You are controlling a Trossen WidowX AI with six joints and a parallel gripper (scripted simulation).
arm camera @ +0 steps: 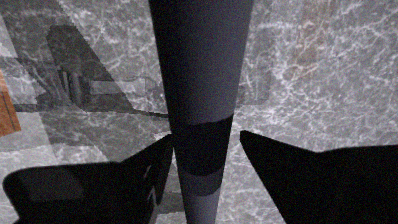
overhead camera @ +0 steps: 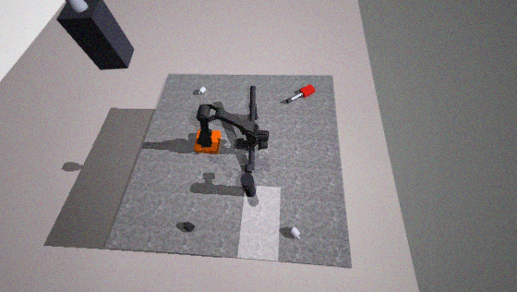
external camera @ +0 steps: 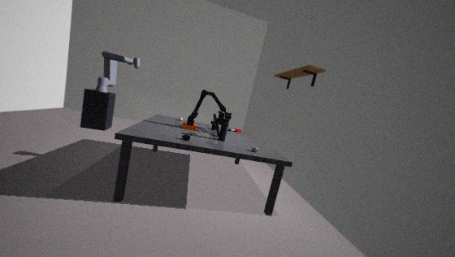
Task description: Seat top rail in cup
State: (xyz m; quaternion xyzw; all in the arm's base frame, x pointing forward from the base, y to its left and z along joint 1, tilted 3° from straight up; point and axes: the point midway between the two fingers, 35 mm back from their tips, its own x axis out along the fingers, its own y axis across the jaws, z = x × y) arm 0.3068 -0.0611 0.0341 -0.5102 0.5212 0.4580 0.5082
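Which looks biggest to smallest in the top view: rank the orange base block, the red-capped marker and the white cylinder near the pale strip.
1. Orange base block
2. Red-capped marker
3. White cylinder
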